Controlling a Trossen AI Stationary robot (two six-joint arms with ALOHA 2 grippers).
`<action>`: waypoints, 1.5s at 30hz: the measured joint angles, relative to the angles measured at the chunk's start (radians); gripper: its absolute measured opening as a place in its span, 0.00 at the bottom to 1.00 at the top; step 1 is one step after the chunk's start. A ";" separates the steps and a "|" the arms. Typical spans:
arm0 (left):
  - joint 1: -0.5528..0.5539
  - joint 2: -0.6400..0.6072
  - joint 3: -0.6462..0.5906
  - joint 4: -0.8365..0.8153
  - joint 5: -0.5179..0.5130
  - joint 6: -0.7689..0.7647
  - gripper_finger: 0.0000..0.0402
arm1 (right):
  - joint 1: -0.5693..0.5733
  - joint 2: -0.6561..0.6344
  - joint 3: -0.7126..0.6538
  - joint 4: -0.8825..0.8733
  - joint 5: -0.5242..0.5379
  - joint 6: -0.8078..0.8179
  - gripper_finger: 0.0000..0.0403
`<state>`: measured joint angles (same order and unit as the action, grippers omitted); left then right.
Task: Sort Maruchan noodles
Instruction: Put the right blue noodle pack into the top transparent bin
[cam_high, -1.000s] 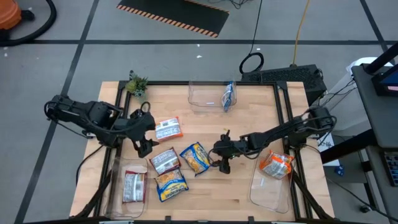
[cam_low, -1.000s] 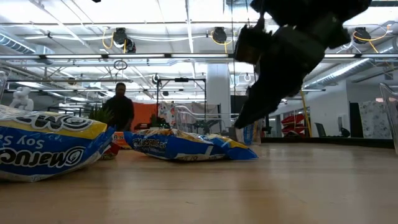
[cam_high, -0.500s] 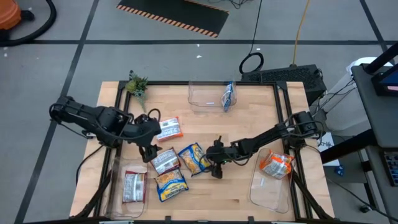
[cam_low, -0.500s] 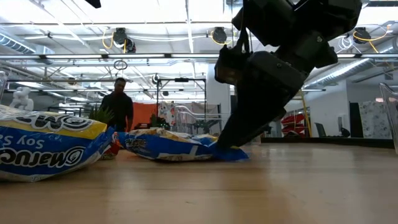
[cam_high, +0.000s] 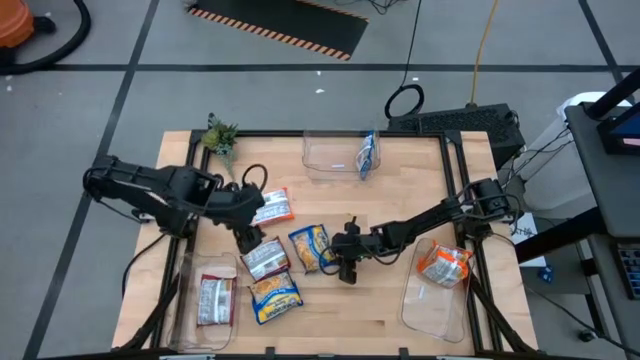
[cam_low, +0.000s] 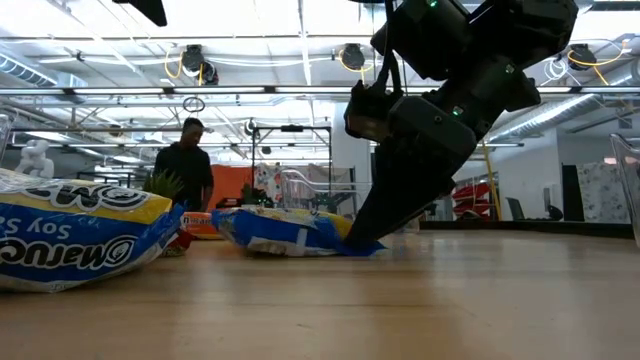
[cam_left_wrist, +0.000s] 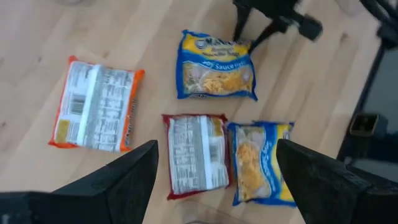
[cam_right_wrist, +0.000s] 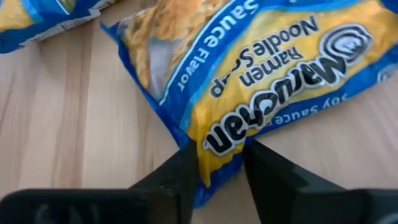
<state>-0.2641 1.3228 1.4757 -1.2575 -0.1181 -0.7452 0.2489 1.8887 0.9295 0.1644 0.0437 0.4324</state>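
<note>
Several Maruchan noodle packets lie flat mid-table. A blue-and-yellow packet has my right gripper shut on its right end. Left of it lie a red-and-white packet, an orange one and a second blue-and-yellow one. My left gripper hangs open above the red-and-white packet, touching nothing. More packets sit in the bins. My right gripper pinches the blue edge of the blue-and-yellow packet, beside the Maruchan logo, between its two fingers. The fingers slant down from the table's right side. The packet still rests on the table, its gripped end slightly raised.
Clear bins stand at the near left, far middle and near right. A small plant stands at the far left corner. A person is in the room beyond the table.
My right gripper has sunk to the blue-and-yellow packet's right end and shut on its edge; the packet has turned a little and bunched toward the left. My left gripper has drifted toward the table's right, over the packets, still open.
</note>
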 joint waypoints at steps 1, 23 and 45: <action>0.015 0.000 0.000 0.005 0.002 -0.005 0.82 | 0.000 -0.002 0.000 0.000 0.000 0.000 0.28; 0.330 0.254 -0.465 0.774 0.527 0.066 0.73 | 0.046 -0.038 -0.003 -0.022 -0.036 -0.096 0.04; 0.300 0.529 -0.465 1.041 0.655 -0.084 0.73 | 0.039 -0.039 -0.003 -0.023 -0.051 -0.131 0.01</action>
<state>0.0361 1.8513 1.0107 -0.2168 0.5374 -0.8297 0.2878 1.8500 0.9268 0.1413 -0.0074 0.3016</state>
